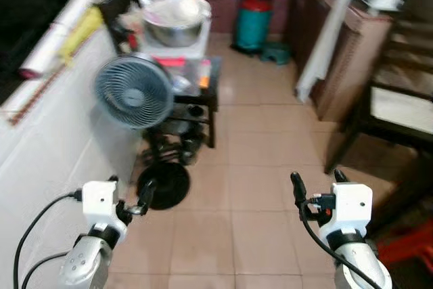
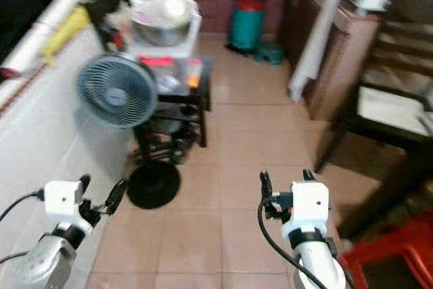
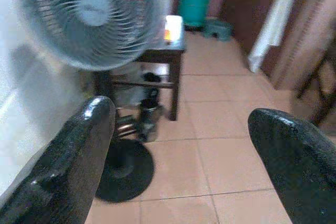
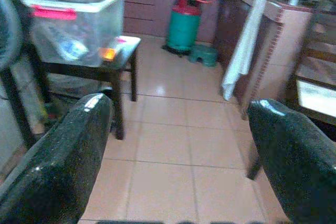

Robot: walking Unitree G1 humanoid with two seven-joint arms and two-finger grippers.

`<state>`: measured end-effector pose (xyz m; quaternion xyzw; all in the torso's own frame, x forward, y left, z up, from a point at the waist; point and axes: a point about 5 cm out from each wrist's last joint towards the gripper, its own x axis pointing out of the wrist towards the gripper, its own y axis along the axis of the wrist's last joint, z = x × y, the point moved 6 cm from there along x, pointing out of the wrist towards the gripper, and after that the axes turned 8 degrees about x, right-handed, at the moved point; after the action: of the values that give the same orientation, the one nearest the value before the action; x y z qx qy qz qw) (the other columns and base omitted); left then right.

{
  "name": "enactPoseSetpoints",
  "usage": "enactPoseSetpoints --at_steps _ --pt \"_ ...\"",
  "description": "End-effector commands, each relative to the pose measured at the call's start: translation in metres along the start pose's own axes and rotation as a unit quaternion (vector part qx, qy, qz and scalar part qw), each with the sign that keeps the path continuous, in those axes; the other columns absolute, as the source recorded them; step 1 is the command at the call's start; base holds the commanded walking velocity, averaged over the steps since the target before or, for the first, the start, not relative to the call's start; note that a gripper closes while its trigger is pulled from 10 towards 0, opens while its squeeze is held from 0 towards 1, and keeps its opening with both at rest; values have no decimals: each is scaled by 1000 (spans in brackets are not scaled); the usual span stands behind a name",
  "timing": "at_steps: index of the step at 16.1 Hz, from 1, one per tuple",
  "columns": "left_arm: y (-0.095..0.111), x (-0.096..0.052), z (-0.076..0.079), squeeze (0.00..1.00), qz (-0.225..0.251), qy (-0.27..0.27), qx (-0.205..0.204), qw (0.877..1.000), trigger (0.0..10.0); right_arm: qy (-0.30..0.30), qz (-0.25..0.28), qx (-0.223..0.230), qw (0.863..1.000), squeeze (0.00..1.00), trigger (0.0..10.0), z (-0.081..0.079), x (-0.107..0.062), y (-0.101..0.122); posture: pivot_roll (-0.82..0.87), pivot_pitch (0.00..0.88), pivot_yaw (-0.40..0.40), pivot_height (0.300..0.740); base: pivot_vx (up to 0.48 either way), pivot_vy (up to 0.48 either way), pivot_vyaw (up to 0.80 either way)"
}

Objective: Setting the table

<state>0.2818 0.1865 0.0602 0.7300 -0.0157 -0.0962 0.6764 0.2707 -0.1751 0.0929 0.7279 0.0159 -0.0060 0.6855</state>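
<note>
Left tool (image 1: 132,197) and right tool (image 1: 316,182) both open, empty, above tiled floor (image 1: 257,167); no tableware visible, so handling unjudgeable.

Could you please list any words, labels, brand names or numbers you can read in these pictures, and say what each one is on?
No text can be read in these pictures.
Fan: the hub shows a faint mark in the left wrist view, too blurred to read.
Clear storage box: the contents and an orange tag are too blurred to read.
Green gas cylinder: no legible marking.
</note>
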Motion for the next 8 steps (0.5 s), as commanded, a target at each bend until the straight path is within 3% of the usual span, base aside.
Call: enactPoseSetpoints --at_steps 1,5,8 --pt "2 4 2 0 3 -7 3 1000 10000 0 -7 -3 1000 0 10000 1 0 -3 23 0 3 740 0 0 -800" --pt "-1 6 -1 0 1 -4 -6 1000 10000 -1 -10 -6 1000 0 10000 1 0 -6 22 0 2 740 0 0 -800" --pt "-1 8 2 0 2 -7 -8 1000 10000 3 -13 -7 1000 0 10000 -1 0 -8 23 0 1 740 258 0 -800"
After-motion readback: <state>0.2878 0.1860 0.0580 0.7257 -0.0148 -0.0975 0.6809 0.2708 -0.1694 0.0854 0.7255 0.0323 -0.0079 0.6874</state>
